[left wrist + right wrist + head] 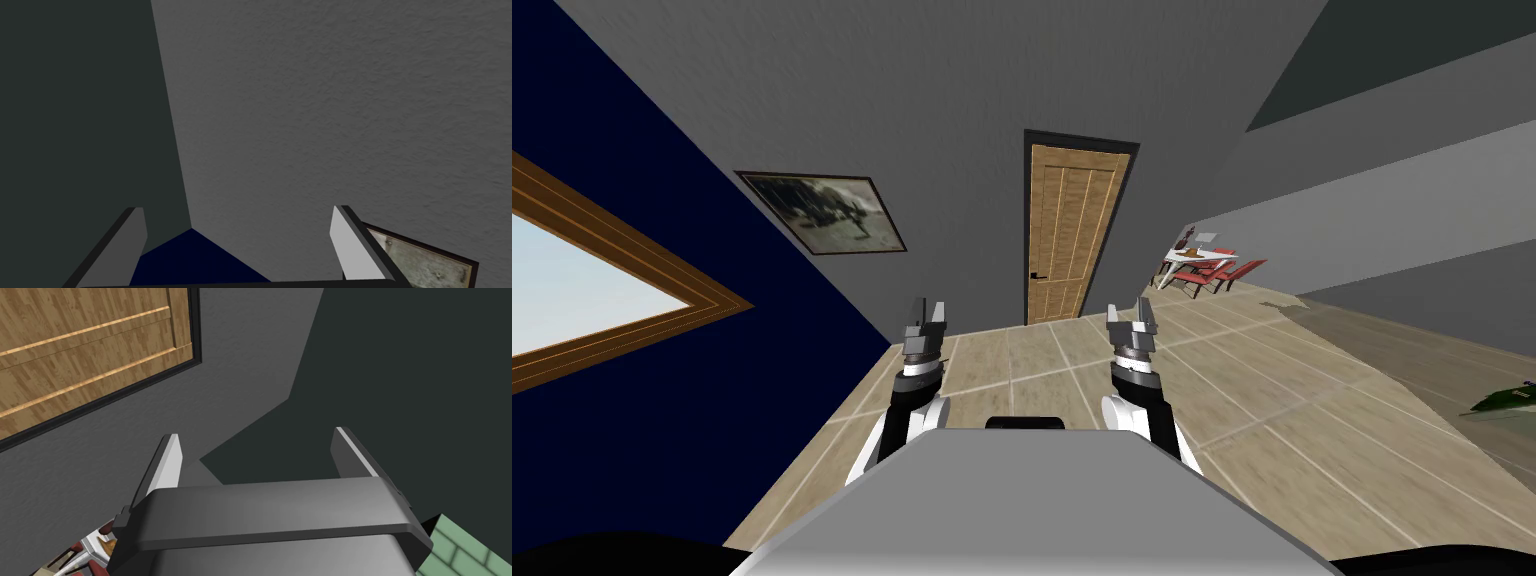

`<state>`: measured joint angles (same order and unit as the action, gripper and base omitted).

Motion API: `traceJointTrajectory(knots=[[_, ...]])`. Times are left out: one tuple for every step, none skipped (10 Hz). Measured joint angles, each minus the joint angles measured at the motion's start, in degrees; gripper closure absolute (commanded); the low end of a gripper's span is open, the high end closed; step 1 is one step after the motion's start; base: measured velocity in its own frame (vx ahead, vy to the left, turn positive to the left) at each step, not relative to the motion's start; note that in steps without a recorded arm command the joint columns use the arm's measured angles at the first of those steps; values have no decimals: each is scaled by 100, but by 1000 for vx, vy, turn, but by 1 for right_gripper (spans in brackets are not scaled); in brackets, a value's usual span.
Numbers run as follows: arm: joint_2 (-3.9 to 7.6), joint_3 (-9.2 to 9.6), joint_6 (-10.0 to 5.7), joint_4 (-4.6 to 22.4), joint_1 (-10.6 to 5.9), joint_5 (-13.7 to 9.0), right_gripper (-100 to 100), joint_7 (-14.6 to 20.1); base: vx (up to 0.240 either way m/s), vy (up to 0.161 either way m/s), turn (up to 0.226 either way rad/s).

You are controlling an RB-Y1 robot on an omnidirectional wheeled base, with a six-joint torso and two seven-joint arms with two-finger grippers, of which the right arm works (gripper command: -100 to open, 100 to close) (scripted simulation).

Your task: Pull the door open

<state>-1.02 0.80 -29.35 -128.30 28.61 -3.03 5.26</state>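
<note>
- Left gripper (925,318): raised just ahead of me on my left side, pointing up and forward. Its fingers (355,245) stand wide apart with nothing between them, so it is released and empty.
- Right gripper (1132,318): level with the left one, on my right side, in the same pose. Its fingers (170,458) are also spread with nothing between them, so it too is released.
- The two grippers are well apart from each other and touch nothing.
- Floor (1112,390): beige tiles with pale joints, running from under the arms to the far wall.
- Left side: a dark blue wall (662,400) holds a window (582,285) in a wooden frame.
- Far wall (942,120): grey and rough-textured. A picture (824,212) in a dark frame hangs on it, to the left of the door.
- Door (1072,235): wood-grained and panelled, set in a dark frame in the far wall. It is roughly straight ahead and well apart from both grippers. It sits flush in its frame, closed. The right wrist view shows one corner of it and its frame beyond the right fingers.
- Handle (1039,276): small and dark, at the door's left edge, below mid-height. Nothing touches it.
- Farther right, past the door: a white table (1197,257) with red chairs (1217,275) around it.
- Right edge of the head view: a green object (1507,400); I cannot tell what it is.
</note>
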Motion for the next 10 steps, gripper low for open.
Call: traceJointTrajectory(knots=[[31, 4, -9, 69, -16, -18, -100, -10, 74, 1, 52], [68, -12, -49, 188, -51, -43, -100, -16, 89, 19, 54], [92, -10, -73, 299, -96, -61, -100, -34, 116, 14, 77], [130, -25, -85, 434, -165, -91, -100, -52, 109, 7, 73], [161, -41, -95, 551, -224, -119, -100, -65, 83, -1, 53], [182, -44, -117, 664, -270, -138, -100, -80, 95, -9, 91], [202, -39, -104, 767, -331, -161, -100, -111, 101, -21, 77], [236, -42, -129, 890, -357, -189, -100, -128, 104, -18, 70], [265, -46, -187, 1035, -389, -215, -100, -139, 91, -31, 62], [296, -67, -214, 1172, -458, -246, -100, -149, 84, -27, 61]])
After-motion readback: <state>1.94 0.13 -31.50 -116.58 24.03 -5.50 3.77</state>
